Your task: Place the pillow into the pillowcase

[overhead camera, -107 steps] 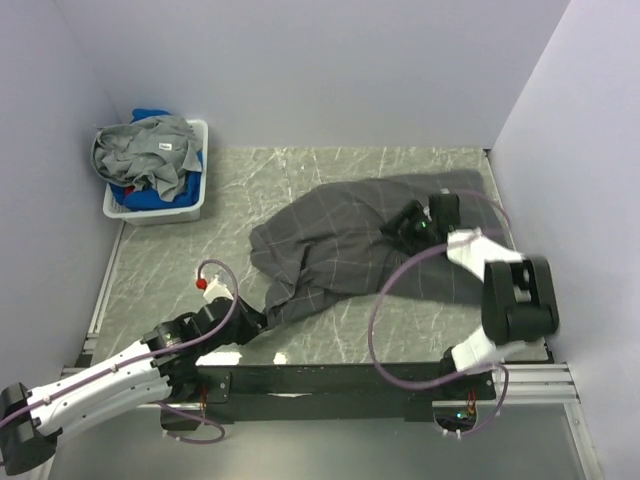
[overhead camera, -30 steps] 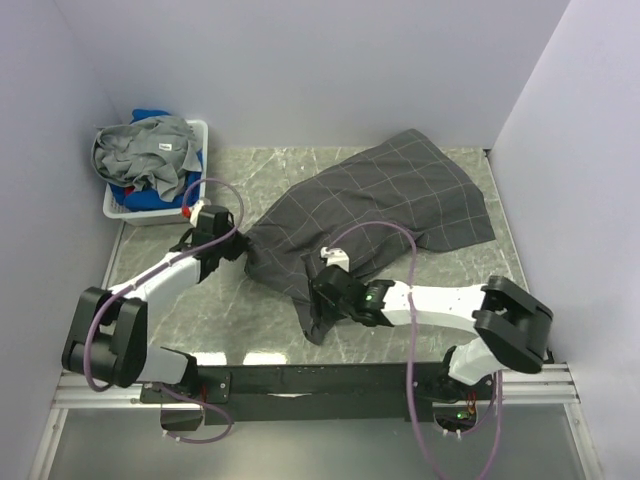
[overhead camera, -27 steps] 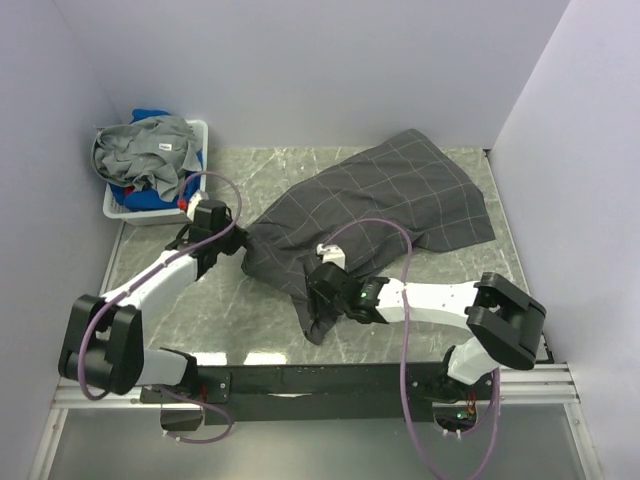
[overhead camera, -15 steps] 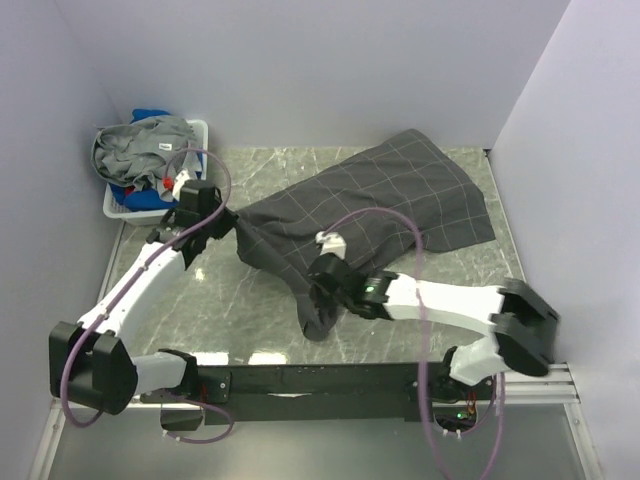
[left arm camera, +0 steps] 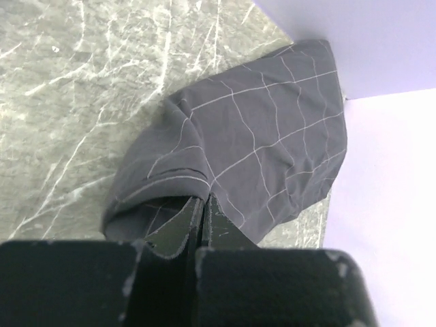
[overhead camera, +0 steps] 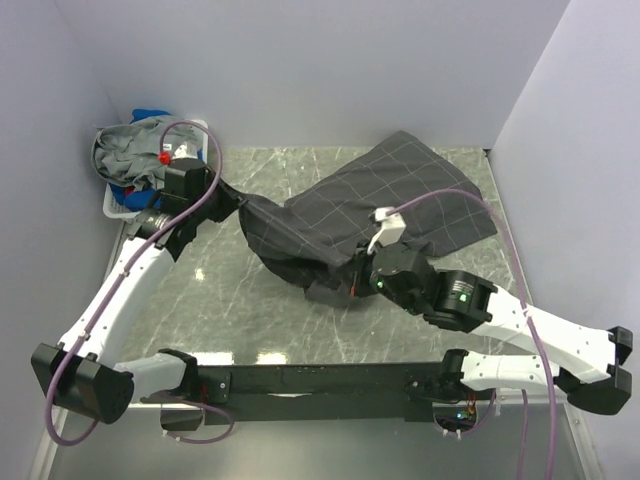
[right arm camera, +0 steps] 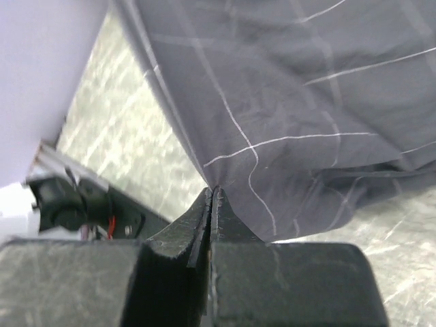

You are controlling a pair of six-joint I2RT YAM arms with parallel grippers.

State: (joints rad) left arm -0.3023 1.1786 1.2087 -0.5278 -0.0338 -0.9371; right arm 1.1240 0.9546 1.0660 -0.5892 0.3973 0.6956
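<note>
My left gripper (left arm camera: 199, 204) and right gripper (right arm camera: 212, 194) each pinch the pillowcase (overhead camera: 400, 195) tight; the pillow is not visible, perhaps inside.

the pillowcase (overhead camera: 380, 200) is dark charcoal grey, crossed by thin pale grid lines. the table (overhead camera: 200, 300) is grey-green marble with white veins. a white bin (overhead camera: 112, 207) holds grey cloth (overhead camera: 125, 155) and bright blue cloth (overhead camera: 150, 114). the cables (overhead camera: 216, 158) are purple.
</note>
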